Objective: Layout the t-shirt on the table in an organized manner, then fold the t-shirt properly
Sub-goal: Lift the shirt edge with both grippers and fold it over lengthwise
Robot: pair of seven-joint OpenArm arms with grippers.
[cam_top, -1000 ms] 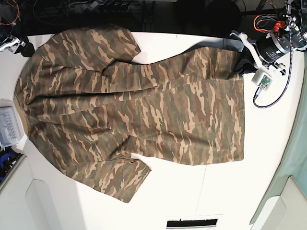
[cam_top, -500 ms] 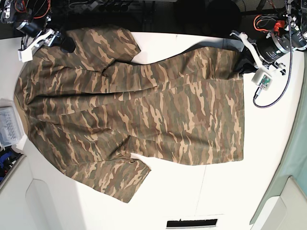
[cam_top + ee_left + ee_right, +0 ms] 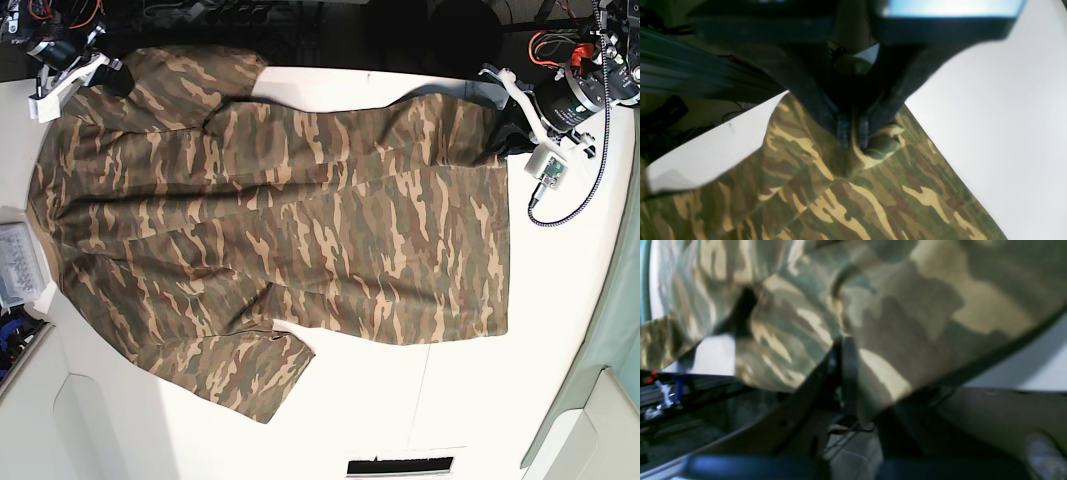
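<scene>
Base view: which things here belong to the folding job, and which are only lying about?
Belong to the job:
t-shirt
table
left gripper
right gripper

Only lying about:
clear plastic box

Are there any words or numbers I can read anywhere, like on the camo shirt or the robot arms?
None can be read.
t-shirt: only camouflage patches, no print or label showing.
table: plain white, no writing.
left gripper and right gripper: no legible markings; the right wrist view is blurred.
</scene>
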